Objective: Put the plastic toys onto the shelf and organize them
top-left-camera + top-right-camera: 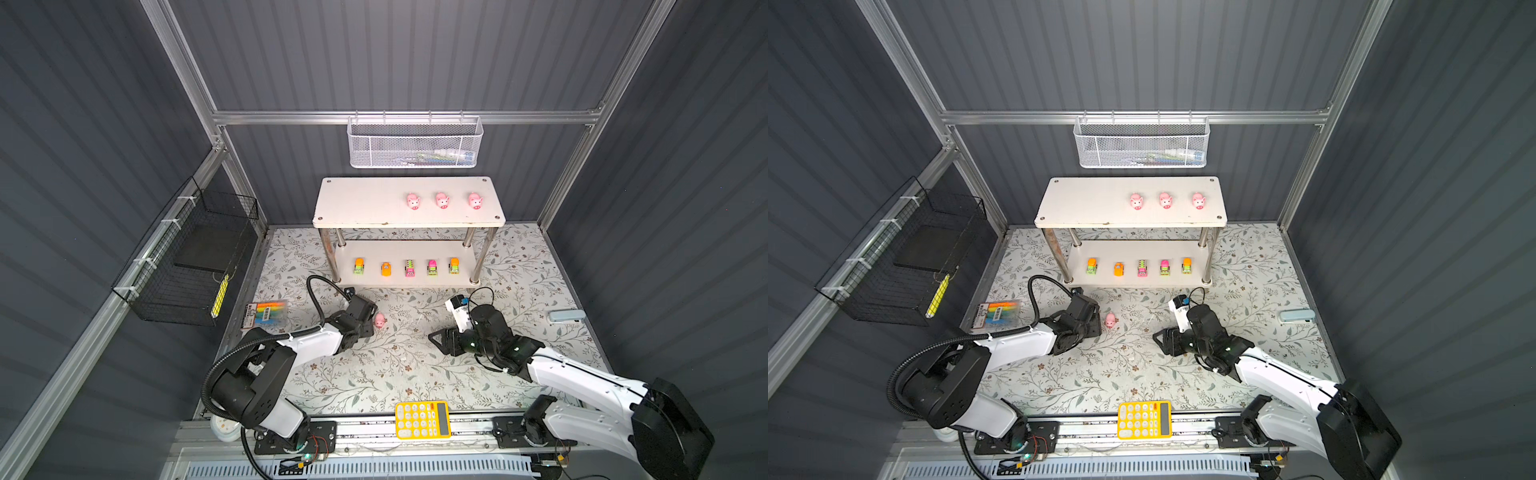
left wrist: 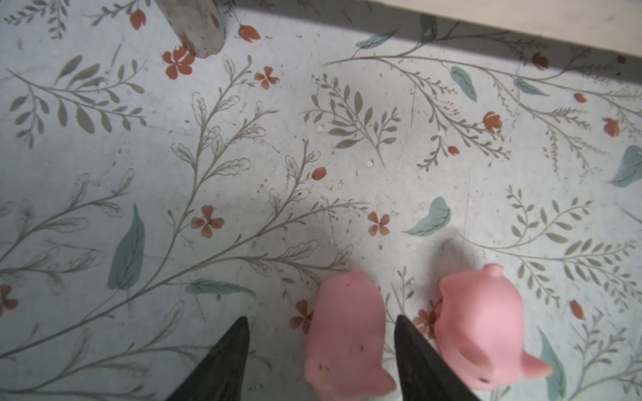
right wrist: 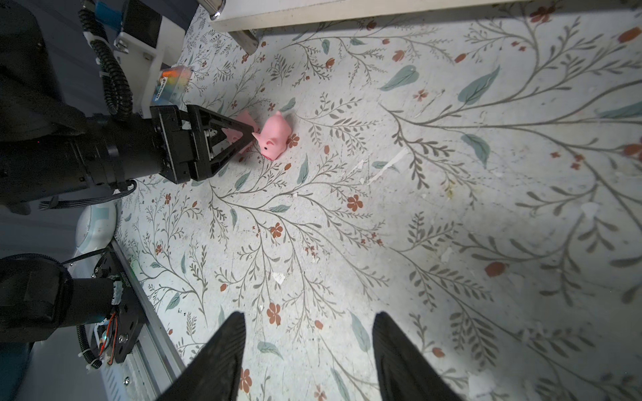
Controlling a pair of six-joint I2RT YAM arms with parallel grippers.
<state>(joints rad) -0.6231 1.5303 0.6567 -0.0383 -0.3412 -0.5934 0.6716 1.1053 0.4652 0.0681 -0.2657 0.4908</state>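
two loose pigs [image 2: 347,333], three shelved pigs [image 1: 442,200], five vehicles [image 1: 409,268]

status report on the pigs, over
Left gripper open, fingers astride small pink plastic pig. Right gripper open, empty. Second pink pig beside one finger, clear of the pinch.

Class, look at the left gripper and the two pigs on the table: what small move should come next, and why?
Probably close the left gripper: its open jaws straddle one pig with a gap on one side. The second pig lies outside a finger, clear of the pinch.
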